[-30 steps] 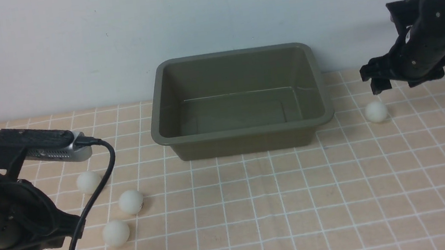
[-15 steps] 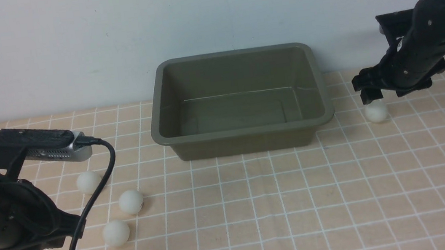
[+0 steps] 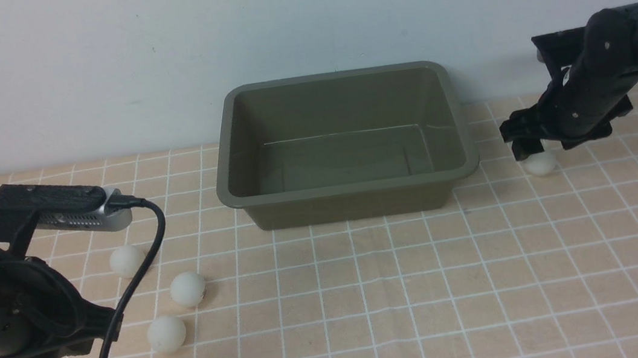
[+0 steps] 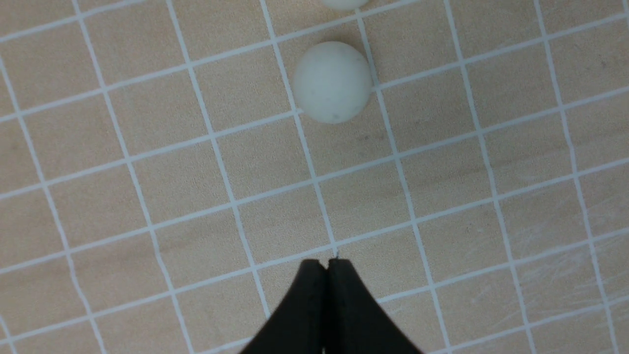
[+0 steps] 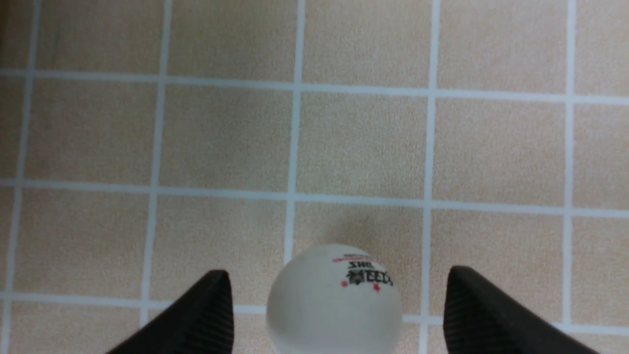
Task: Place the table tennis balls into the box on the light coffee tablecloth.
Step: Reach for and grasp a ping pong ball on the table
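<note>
Right of the box (image 3: 350, 187): your right gripper (image 3: 528, 146) straddled one ball (image 5: 334, 305) on the tablecloth (image 3: 370, 294), jaws spread.
Left gripper (image 4: 327, 263): clenched, empty.
Risk: an off-centre squeeze could have squirted the ball away.

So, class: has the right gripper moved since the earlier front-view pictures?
Yes. The right gripper has dropped and shifted left toward the box, its open jaws now straddling the ball.

Olive-green plastic box (image 3: 350, 186) rear-centre on peach-tan gridded tablecloth (image 3: 406, 290); three white balls (image 3: 127, 260) (image 3: 188, 289) (image 3: 166, 333) front-left, fourth ball (image 3: 540, 165) right of box.
</note>
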Available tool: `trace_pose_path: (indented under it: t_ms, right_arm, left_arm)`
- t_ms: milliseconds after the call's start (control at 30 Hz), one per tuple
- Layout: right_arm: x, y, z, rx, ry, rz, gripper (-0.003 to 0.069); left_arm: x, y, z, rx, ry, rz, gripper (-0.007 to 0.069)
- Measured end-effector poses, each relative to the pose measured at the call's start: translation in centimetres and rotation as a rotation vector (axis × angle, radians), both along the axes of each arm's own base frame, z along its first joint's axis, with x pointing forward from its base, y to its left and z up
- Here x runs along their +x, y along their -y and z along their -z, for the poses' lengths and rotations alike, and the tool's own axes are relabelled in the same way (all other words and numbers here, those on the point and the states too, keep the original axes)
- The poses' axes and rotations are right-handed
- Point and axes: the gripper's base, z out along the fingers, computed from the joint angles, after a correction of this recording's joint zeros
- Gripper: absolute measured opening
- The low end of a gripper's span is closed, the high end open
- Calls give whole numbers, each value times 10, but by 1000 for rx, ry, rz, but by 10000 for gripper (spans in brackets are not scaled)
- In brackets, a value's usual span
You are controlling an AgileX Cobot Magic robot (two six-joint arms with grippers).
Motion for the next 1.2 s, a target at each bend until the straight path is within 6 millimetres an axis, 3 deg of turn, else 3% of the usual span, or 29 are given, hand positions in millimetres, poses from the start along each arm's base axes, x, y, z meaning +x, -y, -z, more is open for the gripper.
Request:
trace_pose_path:
  t_ms: [167,400,700,800,1033,1067,1100,1200]
  right_arm:
    - [1,0,7,-1,-11,0,512]
    - [2,0,12,-1,-16,0,365]
    - [1,0,8,-3,-26,-1,361]
    - [4,-1,-7,1,-34,3,361]
    - [19,-11,-84,100,20,-17,361]
    - [18,-11,-86,107,16,-20,361]
    - [19,-20,-101,164,35,-64,361]
    - [16,-39,-116,233,55,-169,361]
  left_arm:
    - [0,0,0,0,0,0,-69]
    - [0,0,0,0,0,0,-69]
    - [0,0,0,0,0,0,-69]
    - [0,0,0,0,0,0,-69]
    - [0,0,0,0,0,0,-69]
    - [0,0,0,0,0,0,-69]
    - [0,0,0,0,0,0,-69]
    - [0,0,0,0,1,0,-69]
